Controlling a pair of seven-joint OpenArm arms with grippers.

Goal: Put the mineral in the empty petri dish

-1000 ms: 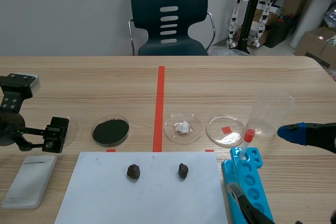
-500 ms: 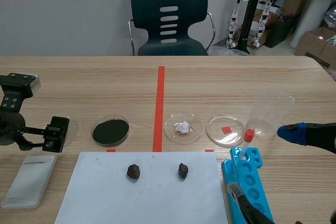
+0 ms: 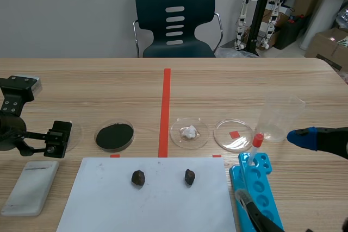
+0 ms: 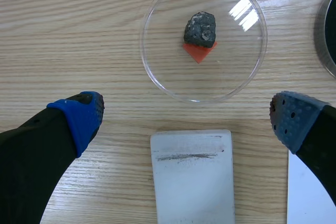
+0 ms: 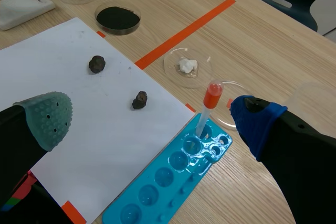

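Two dark minerals [image 3: 138,177] [image 3: 189,176] lie on the white paper [image 3: 109,210]; the right wrist view shows both [image 5: 96,63] [image 5: 139,99]. The empty petri dish [image 3: 234,135] stands right of the dish with a white mineral [image 3: 189,132]. My left gripper [image 4: 186,114] is open, hovering short of a far-left dish [image 4: 203,39] holding a dark mineral [image 4: 200,28]. My right gripper [image 5: 152,121] is open above the paper's right part and the blue tray [image 5: 173,177], holding nothing.
A dish of black powder [image 3: 115,136] sits left of the tape line. A white block [image 3: 32,186] lies under my left gripper [image 3: 54,139]. A red-capped dropper [image 3: 258,140] stands in the blue well tray [image 3: 255,188]. A clear beaker [image 3: 280,119] is behind it.
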